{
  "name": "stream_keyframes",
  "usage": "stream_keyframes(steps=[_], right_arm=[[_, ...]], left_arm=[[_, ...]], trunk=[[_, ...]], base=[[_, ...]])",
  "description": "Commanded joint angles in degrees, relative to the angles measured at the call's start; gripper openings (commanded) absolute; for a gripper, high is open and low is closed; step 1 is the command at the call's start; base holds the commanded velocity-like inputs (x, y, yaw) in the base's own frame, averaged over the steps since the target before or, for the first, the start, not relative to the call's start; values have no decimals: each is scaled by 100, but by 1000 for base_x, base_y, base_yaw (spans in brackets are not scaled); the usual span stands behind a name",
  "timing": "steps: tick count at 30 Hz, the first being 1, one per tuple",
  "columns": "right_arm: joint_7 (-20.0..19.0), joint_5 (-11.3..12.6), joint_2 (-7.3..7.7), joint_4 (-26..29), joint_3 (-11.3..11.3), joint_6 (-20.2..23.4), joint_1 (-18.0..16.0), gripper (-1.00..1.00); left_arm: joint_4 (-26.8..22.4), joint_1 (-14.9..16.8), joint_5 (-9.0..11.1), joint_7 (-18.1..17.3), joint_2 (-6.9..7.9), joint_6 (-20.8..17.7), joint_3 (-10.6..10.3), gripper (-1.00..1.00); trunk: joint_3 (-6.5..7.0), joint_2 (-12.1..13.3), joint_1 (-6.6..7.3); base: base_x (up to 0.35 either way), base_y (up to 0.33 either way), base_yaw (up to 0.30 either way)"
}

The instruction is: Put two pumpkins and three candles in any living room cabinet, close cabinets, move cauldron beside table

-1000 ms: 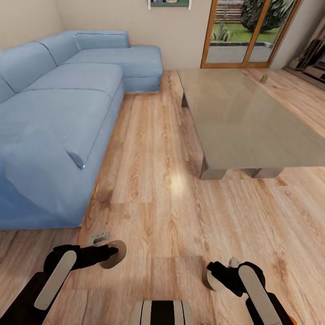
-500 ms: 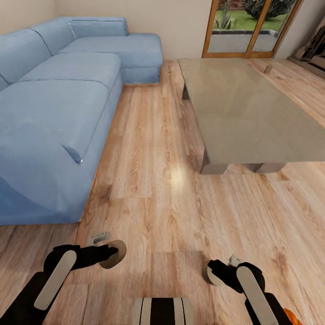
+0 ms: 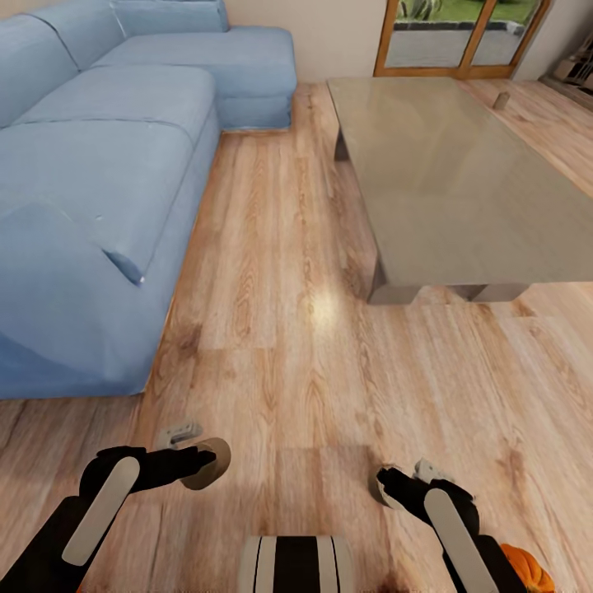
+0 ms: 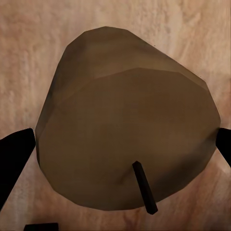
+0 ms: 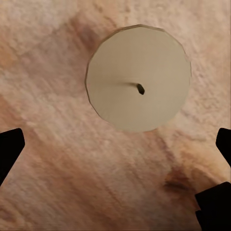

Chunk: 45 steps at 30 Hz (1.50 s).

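Rolling forward, the camera is closing on the table (image 3: 461,189); left gripper (image 4: 120,159) is pinching one candle (image 4: 127,125), right gripper's (image 3: 387,486) state I cannot tell; another candle (image 3: 501,100) sits beyond the table; carrying continues, a cabinet needs finding.

Setting: a home living room. Indicators: a blue sectional sofa (image 3: 107,165) along the wall, a low grey coffee table (image 3: 461,189) beside it, wood-plank flooring (image 3: 288,346), and wood-framed glazed doors (image 3: 461,37) opening onto a garden.
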State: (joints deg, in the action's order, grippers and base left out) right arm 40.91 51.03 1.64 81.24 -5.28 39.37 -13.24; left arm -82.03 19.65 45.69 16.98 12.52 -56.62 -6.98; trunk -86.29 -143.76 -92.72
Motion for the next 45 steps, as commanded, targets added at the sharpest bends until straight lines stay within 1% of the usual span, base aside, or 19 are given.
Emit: stream_keyframes(steps=[1,5,8,13,20,22,25,27,29,30,32,33,35,37,38,41,43,44,45], right_arm=[[58,46,8,0,-61,-10,-4,100],[58,40,10,-5,-174,-56,-4,100],[53,39,19,-1,-213,-211,-4,100],[-193,32,28,-11,-381,-342,-4,100],[-297,23,22,-13,-434,-367,-4,100],[-300,22,23,-12,-435,-397,-4,100],[-302,23,28,-17,-438,-601,-4,100],[-300,21,29,-19,-438,-691,-4,100],[-299,21,29,-20,-438,-723,-4,100],[-299,21,29,-23,-438,-728,-4,100],[-296,21,29,-22,-438,-734,-4,100],[-295,21,29,-21,-438,-735,-4,100],[-294,21,29,-21,-438,-737,-4,100],[-294,21,29,-20,-438,-738,-4,100],[-294,21,29,-20,-438,-738,-4,100],[-294,21,29,-16,-438,-738,-4,100],[-294,21,29,-15,-438,-738,-4,100],[-294,21,29,-14,-438,-738,-4,100],[-294,21,29,-3,-438,-738,-4,100]], left_arm=[[-6,3,63,60,5,-7,-10,-100],[-6,3,63,60,5,-7,-9,-100],[-6,3,63,60,5,-7,-6,-100],[-6,3,63,60,5,-7,-9,-100],[-6,3,63,60,5,-7,-8,-100],[-6,3,63,60,5,-7,-8,-100],[-6,3,63,60,4,-7,-10,-100],[-20,3,66,60,4,-7,-5,-100],[-126,-7,70,60,10,-12,10,-100],[-202,-30,78,60,11,-16,24,-100],[-327,-79,157,60,19,-31,45,-100],[-379,-97,242,60,47,-37,57,-100],[-488,-115,472,60,200,-41,63,-100],[-566,-123,796,60,412,-45,39,-100],[-586,-125,1009,60,508,-47,23,-100],[-619,-128,1749,60,784,-55,-7,-100],[-650,-128,2283,60,1021,-68,-9,-100],[-673,-128,2583,60,1153,-72,-12,-100],[-695,-128,3110,60,1348,-75,-34,-100]], trunk=[[-26,-3,-1],[-115,-9,-12],[-181,-13,-19],[-292,-19,-32],[-447,-29,-50],[-447,-29,-50],[-447,-29,-50],[-492,-31,-55],[-536,-34,-61],[-536,-34,-61],[-536,-34,-61],[-536,-34,-61],[-536,-34,-61],[-536,-34,-61],[-536,-34,-61],[-536,-34,-61],[-536,-34,-61],[-536,-34,-61],[-536,-34,-61]], base=[[0,0,0],[0,0,0],[0,0,0],[0,0,0],[0,0,0],[0,0,0],[0,0,0],[0,0,0],[0,0,0],[0,0,0],[0,0,0],[0,0,0],[0,0,0],[0,0,0],[0,0,0],[0,0,0],[0,0,0],[0,0,0],[0,0,0]])
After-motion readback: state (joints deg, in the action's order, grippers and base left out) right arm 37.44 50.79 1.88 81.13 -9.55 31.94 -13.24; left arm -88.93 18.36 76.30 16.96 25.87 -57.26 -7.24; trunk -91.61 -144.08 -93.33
